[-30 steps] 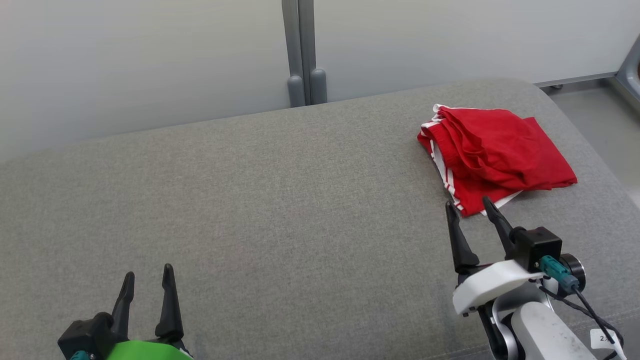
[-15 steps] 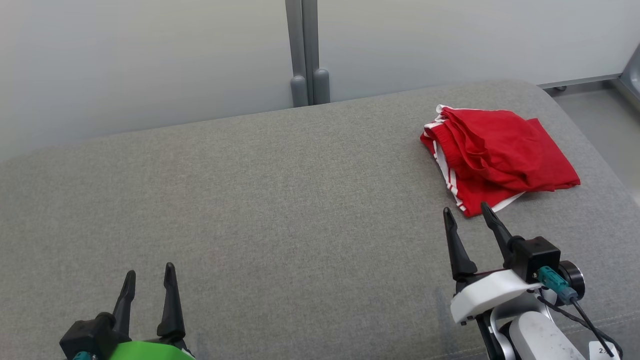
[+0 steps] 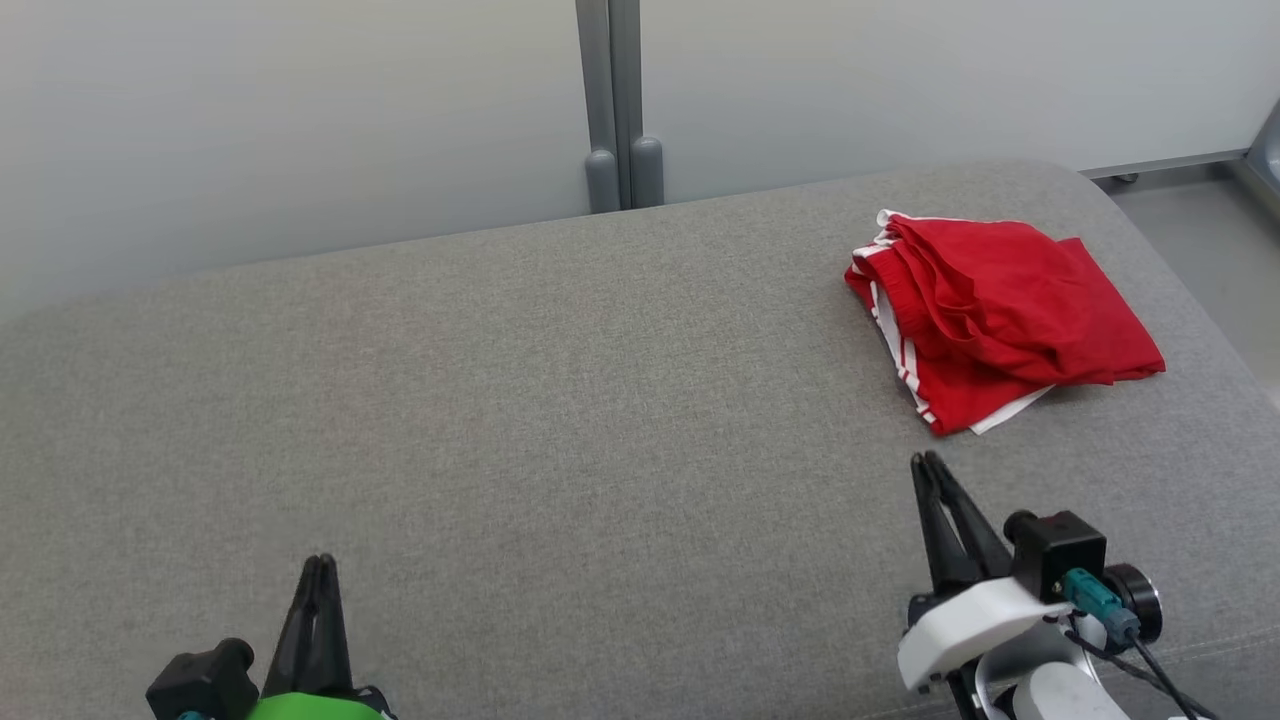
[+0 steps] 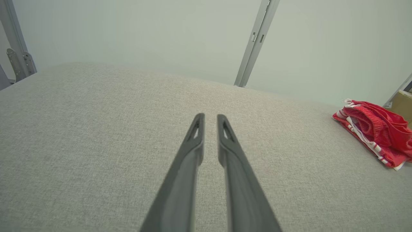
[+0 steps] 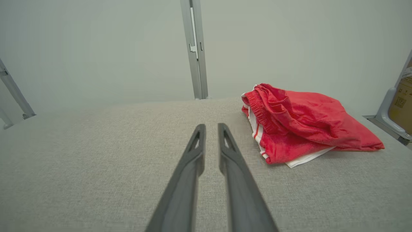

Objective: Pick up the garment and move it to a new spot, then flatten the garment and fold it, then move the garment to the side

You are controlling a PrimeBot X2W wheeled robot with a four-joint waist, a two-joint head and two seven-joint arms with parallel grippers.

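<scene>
Both pairs of fingers have drawn together since a second ago. At near left, the left gripper (image 3: 319, 562) is closed on nothing above the grey cushion (image 3: 600, 400), fingers pointing far. At near right, the right gripper (image 3: 929, 460), likewise closed and empty, has backed away from the folded red garment (image 3: 1000, 310) at far right.
</scene>
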